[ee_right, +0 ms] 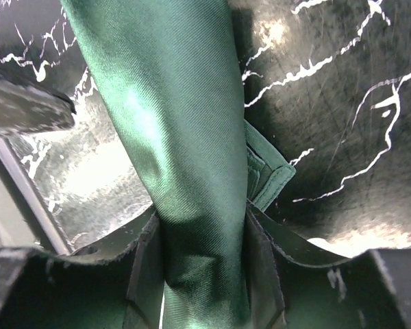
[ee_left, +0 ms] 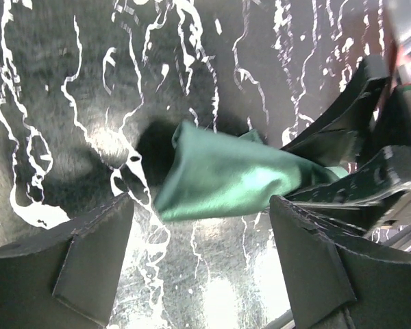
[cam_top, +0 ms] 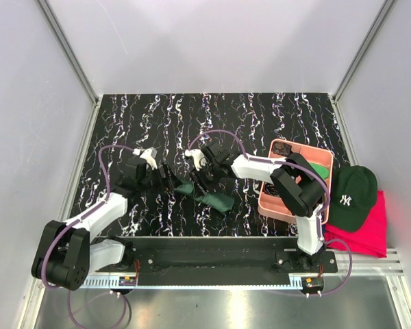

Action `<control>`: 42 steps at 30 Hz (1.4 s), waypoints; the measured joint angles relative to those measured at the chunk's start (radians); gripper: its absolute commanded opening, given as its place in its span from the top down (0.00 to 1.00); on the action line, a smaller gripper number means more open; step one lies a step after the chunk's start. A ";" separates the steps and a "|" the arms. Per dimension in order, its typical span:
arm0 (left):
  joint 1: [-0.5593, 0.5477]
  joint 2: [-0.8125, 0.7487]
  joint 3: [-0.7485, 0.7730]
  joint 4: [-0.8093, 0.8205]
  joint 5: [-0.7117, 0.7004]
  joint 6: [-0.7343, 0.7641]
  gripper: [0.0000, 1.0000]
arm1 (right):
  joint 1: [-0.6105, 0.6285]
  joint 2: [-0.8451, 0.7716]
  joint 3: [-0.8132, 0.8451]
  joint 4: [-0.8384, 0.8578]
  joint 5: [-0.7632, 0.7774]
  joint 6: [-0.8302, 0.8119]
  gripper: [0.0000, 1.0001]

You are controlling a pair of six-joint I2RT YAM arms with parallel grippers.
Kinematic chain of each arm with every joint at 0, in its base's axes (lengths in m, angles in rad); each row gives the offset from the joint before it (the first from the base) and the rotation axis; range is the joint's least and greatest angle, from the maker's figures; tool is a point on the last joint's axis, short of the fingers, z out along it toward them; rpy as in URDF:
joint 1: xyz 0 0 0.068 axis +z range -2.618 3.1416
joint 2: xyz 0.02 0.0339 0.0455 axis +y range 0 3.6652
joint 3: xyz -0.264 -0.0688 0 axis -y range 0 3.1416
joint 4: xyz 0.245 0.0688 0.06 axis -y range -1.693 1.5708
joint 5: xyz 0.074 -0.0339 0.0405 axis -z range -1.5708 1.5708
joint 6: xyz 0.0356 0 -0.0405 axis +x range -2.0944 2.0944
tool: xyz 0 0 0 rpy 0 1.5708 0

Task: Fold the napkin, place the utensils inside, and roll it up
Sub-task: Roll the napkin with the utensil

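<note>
The right gripper is closed on the napkin, which is bunched into a thick dark-green roll and pinched between the two fingers. From there the roll runs up and away across the right wrist view, and a folded, stitched corner shows just beside its right flank. The left gripper is held with its jaws spread wide. The free end of the roll is seen between them in the left wrist view, touched by neither finger, and a dark shadow is cast beneath it on the black, white-veined table. The two grippers are brought close together near the middle of the table, and the right arm's fingers crowd the right edge of the left wrist view. Well to the right, a pink tray is set just beside the right arm. It is partly covered by that arm's elbow, so only a bright-green piece and two dark brown objects can be picked out in it. A dark cap lies on a pink-red cloth just beyond the tray. What is wrapped inside the roll cannot be seen, and from above much of the napkin shows on both sides of the right gripper's fingers.
</note>
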 measured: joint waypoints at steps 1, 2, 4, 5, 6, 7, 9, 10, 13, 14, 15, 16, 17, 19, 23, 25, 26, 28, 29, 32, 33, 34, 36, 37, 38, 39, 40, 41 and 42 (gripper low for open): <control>0.000 0.003 -0.005 0.002 0.000 -0.003 0.17 | 0.000 0.000 0.000 -0.002 0.003 0.019 0.51; 0.000 0.007 -0.010 0.006 0.000 -0.006 0.17 | 0.000 0.000 0.000 -0.003 0.008 0.039 0.51; 0.000 0.012 -0.021 0.010 -0.001 -0.016 0.17 | 0.000 0.000 0.000 -0.003 0.024 0.082 0.51; 0.000 0.011 -0.026 0.012 -0.002 -0.021 0.17 | 0.000 0.000 0.000 -0.002 0.035 0.108 0.51; 0.000 0.011 -0.031 0.015 -0.003 -0.026 0.17 | 0.001 0.000 0.000 -0.001 0.044 0.127 0.51; 0.000 0.011 -0.035 0.018 -0.005 -0.032 0.17 | 0.002 -0.002 -0.004 0.005 0.055 0.155 0.51; 0.000 0.011 -0.040 0.031 -0.005 -0.040 0.17 | 0.003 -0.008 -0.017 0.023 0.066 0.197 0.51; 0.000 0.011 -0.043 0.040 -0.003 -0.045 0.17 | 0.002 -0.011 -0.024 0.032 0.067 0.210 0.51; 0.000 0.014 -0.053 0.077 -0.003 -0.055 0.18 | 0.001 -0.018 -0.045 0.065 0.063 0.242 0.51; 0.000 0.018 -0.056 0.091 -0.003 -0.057 0.19 | 0.000 -0.018 -0.048 0.072 0.058 0.248 0.51; 0.000 0.021 -0.061 0.106 -0.003 -0.058 0.19 | 0.000 -0.018 -0.050 0.077 0.049 0.253 0.51; 0.000 0.024 -0.065 0.117 -0.003 -0.061 0.20 | 0.000 -0.018 -0.053 0.084 0.038 0.256 0.51; 0.000 0.026 -0.068 0.127 -0.003 -0.062 0.20 | 0.000 -0.017 -0.055 0.086 0.031 0.259 0.51; 0.000 0.027 -0.075 0.147 -0.002 -0.064 0.20 | 0.000 -0.009 -0.055 0.095 0.003 0.264 0.51; 0.000 0.027 -0.079 0.169 -0.003 -0.065 0.20 | 0.000 -0.007 -0.055 0.101 0.008 0.292 0.49; 0.000 0.027 -0.079 0.170 -0.004 -0.065 0.19 | 0.004 -0.010 -0.056 0.103 0.040 0.321 0.49; 0.000 0.027 -0.079 0.169 -0.005 -0.065 0.19 | 0.007 -0.014 -0.058 0.107 0.071 0.340 0.49; 0.000 0.027 -0.079 0.170 -0.007 -0.070 0.19 | 0.013 -0.029 -0.066 0.115 0.157 0.376 0.49; 0.000 0.027 -0.079 0.169 -0.008 -0.074 0.19 | 0.014 -0.033 -0.068 0.117 0.198 0.391 0.48; 0.000 0.027 -0.079 0.168 -0.014 -0.089 0.19 | 0.013 -0.040 -0.064 0.122 0.354 0.447 0.48; 0.000 0.027 -0.079 0.168 -0.016 -0.092 0.19 | 0.013 -0.039 -0.058 0.120 0.412 0.463 0.48; 0.000 0.026 -0.079 0.167 -0.018 -0.095 0.19 | 0.012 -0.035 -0.052 0.117 0.448 0.473 0.48; 0.000 0.022 -0.079 0.163 -0.021 -0.098 0.19 | 0.007 -0.017 -0.024 0.107 0.525 0.495 0.47; 0.000 0.019 -0.079 0.161 -0.022 -0.099 0.19 | 0.002 -0.003 -0.008 0.106 0.556 0.504 0.46; 0.000 0.014 -0.079 0.158 -0.023 -0.099 0.19 | -0.005 0.010 0.011 0.103 0.585 0.511 0.46; 0.000 0.007 -0.079 0.154 -0.024 -0.100 0.19 | -0.015 0.024 0.030 0.100 0.610 0.515 0.46; 0.000 -0.002 -0.079 0.150 -0.025 -0.100 0.18 | -0.025 0.035 0.043 0.097 0.626 0.518 0.45; 0.000 -0.011 -0.079 0.144 -0.026 -0.101 0.18 | -0.041 0.048 0.061 0.093 0.647 0.522 0.44; 0.000 -0.020 -0.079 0.136 -0.026 -0.102 0.18 | -0.055 0.055 0.071 0.090 0.660 0.525 0.43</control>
